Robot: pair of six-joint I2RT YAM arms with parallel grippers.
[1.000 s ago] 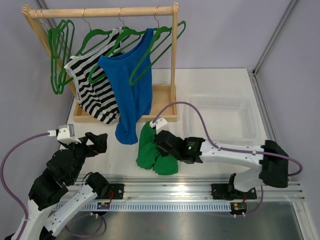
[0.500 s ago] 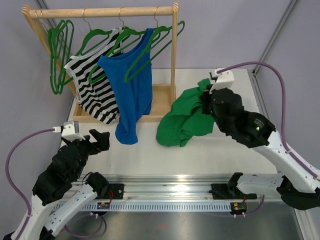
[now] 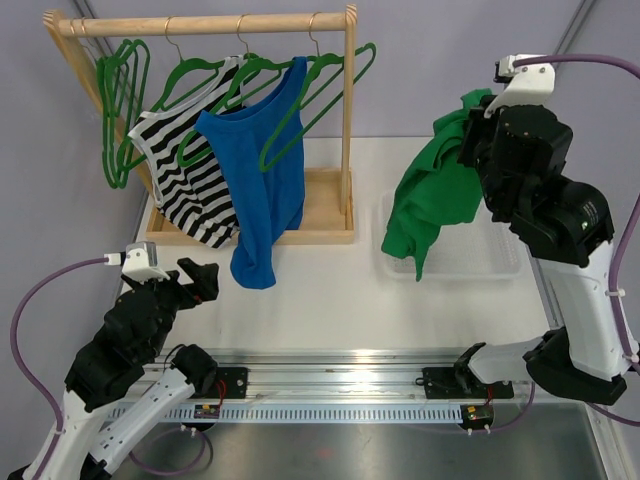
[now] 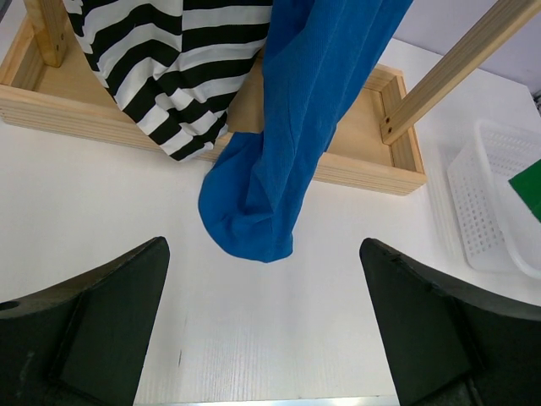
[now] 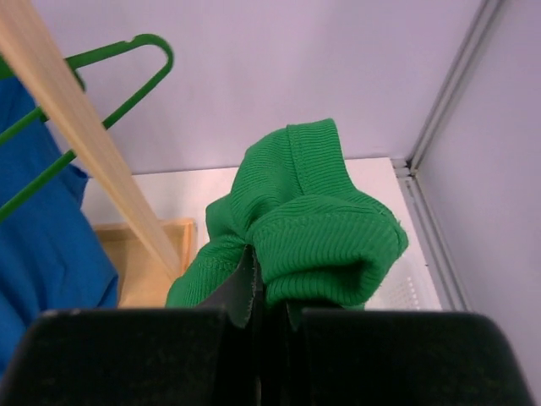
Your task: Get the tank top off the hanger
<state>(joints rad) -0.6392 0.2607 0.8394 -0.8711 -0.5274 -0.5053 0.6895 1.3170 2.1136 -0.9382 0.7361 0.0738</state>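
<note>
Hanging vertically, apparently hem-down, green tank top (image 3: 430,200) sits clenched in right jaws; left jaws gape.

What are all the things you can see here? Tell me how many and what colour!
rack: one, wooden, back left of table
hangers: several, green, on the rack's rail
striped top: one, black and white, hanging on rack
blue top: one, hanging on rack beside the striped one
green top: one, dangling over the basket
basket: one, white, right side of table
table: one, white
left gripper: one, black, open, near left
right gripper: one, black, shut on green top, raised at right
</note>
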